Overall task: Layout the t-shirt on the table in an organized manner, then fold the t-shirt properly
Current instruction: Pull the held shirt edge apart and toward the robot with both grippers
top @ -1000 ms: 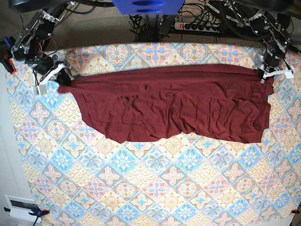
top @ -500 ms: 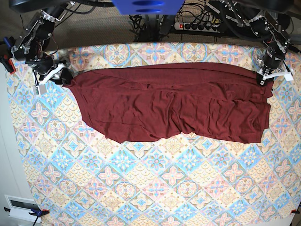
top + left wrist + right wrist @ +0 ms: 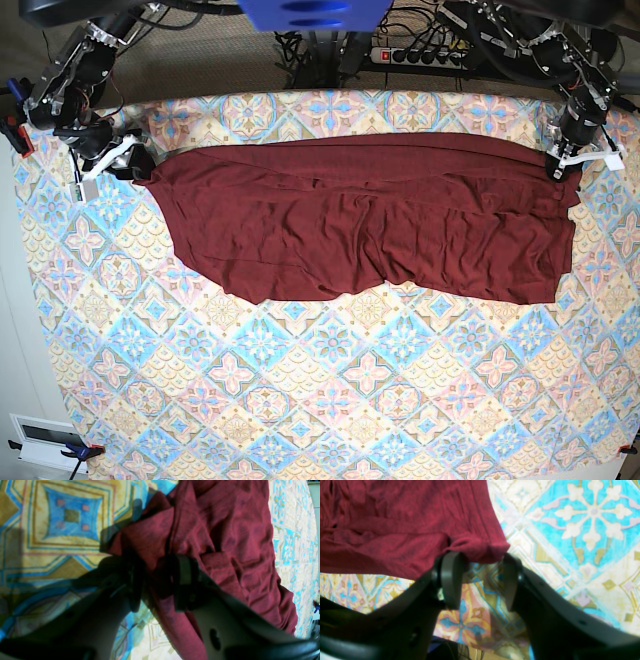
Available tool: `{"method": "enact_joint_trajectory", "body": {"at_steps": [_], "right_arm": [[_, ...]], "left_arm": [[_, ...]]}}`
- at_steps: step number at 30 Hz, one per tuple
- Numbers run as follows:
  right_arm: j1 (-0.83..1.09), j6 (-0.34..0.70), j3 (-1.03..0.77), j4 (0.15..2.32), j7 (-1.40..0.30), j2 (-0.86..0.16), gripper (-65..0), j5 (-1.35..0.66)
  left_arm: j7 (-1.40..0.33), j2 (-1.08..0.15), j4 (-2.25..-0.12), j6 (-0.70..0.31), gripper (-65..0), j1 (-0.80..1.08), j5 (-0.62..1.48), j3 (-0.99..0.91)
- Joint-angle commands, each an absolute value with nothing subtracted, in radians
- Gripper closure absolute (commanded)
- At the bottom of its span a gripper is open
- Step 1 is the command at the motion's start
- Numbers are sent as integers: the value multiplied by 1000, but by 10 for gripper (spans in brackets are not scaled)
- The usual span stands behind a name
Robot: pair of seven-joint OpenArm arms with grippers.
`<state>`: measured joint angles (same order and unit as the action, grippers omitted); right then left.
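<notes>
Left pincer: opened, t-shirt corner lying between jaws.
Right pincer: opened, nothing held.
Risk: cloth may be snagged and dragged across the desk on withdrawal.

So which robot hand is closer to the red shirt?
Left. The left gripper sits over the t-shirt's corner, with cloth bunched between its open jaws. The right gripper has its open jaws just off the opposite corner, with the table showing between them.
</notes>
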<state>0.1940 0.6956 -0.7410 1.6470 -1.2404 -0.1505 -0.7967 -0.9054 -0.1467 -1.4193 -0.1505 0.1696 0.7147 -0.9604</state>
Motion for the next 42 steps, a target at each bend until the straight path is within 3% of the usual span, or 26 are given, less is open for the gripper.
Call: {"method": "enact_joint_trajectory", "body": {"at_steps": [1,6,12,38,40,42], "right_arm": [[193,698,-748,1659,-1227,-170,-254,-851],[254,698,-750,1659,-1239,-174,-254,-990],[309,698,-750,1662,-1236,-174,-254,-1015],[94,698,-742,1357,-1178,-168,-251,-846],[81,698,-742,1353,-1170,-168,-235,-846],[76,698,-742,1353,-1147,-168,-175,-846]], "left_arm": [[-923,-154,-1422,-125,-212,179,673,-963],[-923,-154,-1422,-125,-212,179,673,-963],[-923,-154,-1422,-125,-212,177,673,-963],[-923,-153,-1422,-127,-212,177,673,-961],[-923,-153,-1422,-127,-200,179,673,-961],[-923,-151,-1422,-127,-159,182,673,-963]]}}
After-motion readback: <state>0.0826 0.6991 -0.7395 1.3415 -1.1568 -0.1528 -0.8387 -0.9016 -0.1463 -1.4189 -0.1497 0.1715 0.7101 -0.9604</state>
